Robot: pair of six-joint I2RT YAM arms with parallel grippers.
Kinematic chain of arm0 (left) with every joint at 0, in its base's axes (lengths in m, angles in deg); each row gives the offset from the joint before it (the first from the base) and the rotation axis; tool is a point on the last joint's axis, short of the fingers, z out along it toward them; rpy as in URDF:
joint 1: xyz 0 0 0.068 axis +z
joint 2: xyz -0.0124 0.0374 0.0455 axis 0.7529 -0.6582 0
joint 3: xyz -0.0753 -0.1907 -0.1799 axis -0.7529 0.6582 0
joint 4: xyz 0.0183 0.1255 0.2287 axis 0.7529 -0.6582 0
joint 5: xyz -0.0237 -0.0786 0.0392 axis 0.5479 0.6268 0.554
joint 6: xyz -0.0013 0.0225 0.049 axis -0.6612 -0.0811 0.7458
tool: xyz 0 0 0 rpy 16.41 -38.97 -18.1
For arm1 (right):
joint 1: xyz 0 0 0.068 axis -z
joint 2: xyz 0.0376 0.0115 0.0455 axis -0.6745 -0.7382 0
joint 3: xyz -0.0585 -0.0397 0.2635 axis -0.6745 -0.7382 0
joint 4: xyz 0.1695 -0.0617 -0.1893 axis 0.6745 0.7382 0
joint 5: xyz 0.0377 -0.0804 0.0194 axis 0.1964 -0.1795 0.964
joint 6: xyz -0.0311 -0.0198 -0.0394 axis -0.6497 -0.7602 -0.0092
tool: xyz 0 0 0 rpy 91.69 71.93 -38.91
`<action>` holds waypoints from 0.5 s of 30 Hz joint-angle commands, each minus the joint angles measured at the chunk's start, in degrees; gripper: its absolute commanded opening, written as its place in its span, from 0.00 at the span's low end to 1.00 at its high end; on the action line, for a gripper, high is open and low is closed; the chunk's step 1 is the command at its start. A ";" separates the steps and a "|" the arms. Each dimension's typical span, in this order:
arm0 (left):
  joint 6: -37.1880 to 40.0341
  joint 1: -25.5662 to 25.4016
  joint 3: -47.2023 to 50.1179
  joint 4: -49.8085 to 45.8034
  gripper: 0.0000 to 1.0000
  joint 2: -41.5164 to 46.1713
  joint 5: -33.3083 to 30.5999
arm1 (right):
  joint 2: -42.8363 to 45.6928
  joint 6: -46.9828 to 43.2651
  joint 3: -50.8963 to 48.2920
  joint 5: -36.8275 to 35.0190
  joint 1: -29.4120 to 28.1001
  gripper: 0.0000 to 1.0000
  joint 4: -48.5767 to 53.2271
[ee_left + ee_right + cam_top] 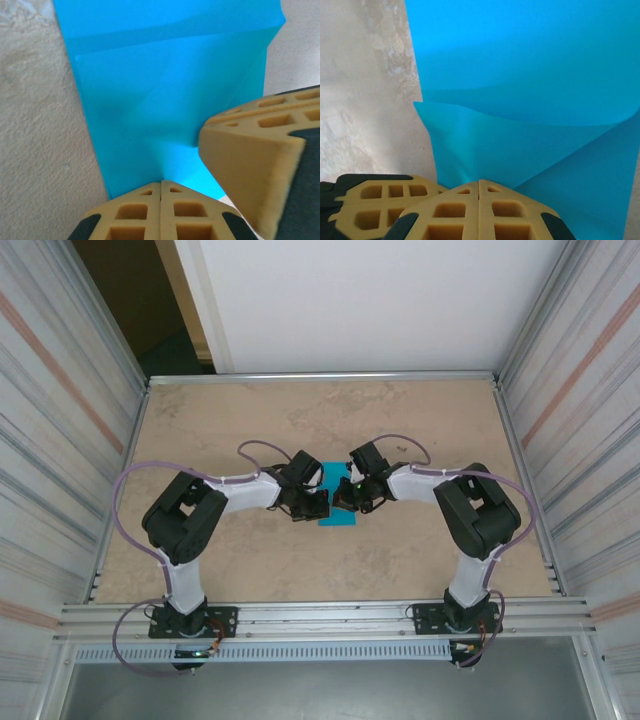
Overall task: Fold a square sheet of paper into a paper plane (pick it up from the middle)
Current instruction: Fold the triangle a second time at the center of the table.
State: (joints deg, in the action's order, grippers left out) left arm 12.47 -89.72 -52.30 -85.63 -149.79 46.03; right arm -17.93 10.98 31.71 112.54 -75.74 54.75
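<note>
Yellow fingertips (140,212) of the left hand (161,186) sit closest to the lens, pressed together with no gap. A raised ridge in the square sheet of paper (170,95) runs straight into their seam, so I judge them pinched on that ridge rather than merely resting there. The right hand (479,184) reads the same way from its own wrist: tips closed tight, a lifted fold of teal converging on the join between them.

The sheet is no longer flat. Creases cross it and one flap stands up off the bench (420,420).

From above, the paper lies at mid-bench as a narrow strip, its long axis running away from the arm bases. The two hands meet across it from opposite sides, tips almost touching each other over its near half. Neither is nearer than the other, as each is already on the sheet. Any lift therefore depends on both rising together; one moving alone would likely twist or tear the paper.
</note>
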 commanded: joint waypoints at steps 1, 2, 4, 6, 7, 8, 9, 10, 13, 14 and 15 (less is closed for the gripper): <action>0.26 -0.18 2.17 -3.51 0.00 -1.48 -1.45 | -1.17 0.19 1.71 1.35 -0.43 0.00 -0.41; 0.20 -0.25 2.15 -3.46 0.00 -1.50 -1.45 | -1.25 0.26 1.63 1.25 -0.51 0.00 -0.46; 0.25 -0.25 2.09 -3.47 0.00 -1.46 -1.37 | -1.36 0.21 1.44 1.02 -0.52 0.00 -0.24; 0.26 -0.23 2.13 -3.38 0.00 -1.45 -1.27 | -1.62 0.34 1.30 0.41 -0.51 0.00 0.00; 0.26 -0.23 2.08 -3.38 0.00 -1.31 -1.29 | -1.70 0.38 1.27 0.07 -0.43 0.00 0.32; 0.22 -0.21 2.11 -3.36 0.00 -1.15 -1.27 | -1.92 0.50 1.20 -0.40 -0.43 0.00 0.67; 0.26 -0.25 2.07 -3.49 0.00 -1.02 -1.27 | -2.10 0.61 1.25 -0.97 -0.34 0.00 1.13; 0.32 -0.18 1.85 -3.65 0.00 -0.72 -1.25 | -2.26 0.79 1.15 -1.31 -0.26 0.00 1.42; 0.51 -0.25 1.33 -3.89 0.00 0.27 -0.93 | -3.01 1.53 0.49 -2.12 0.42 0.00 1.96; 0.61 -0.24 1.13 -3.89 0.00 0.61 -0.64 | -3.15 1.71 0.29 -2.21 0.75 0.00 2.03; 0.61 -0.25 1.00 -3.85 0.00 1.03 -0.22 | -3.36 1.84 0.03 -2.41 1.01 0.00 2.03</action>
State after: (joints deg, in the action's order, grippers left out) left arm 12.47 -89.72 -52.26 -85.63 -149.60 46.05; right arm -19.22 11.27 31.82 112.52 -75.54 54.73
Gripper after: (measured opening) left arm 0.061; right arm 0.043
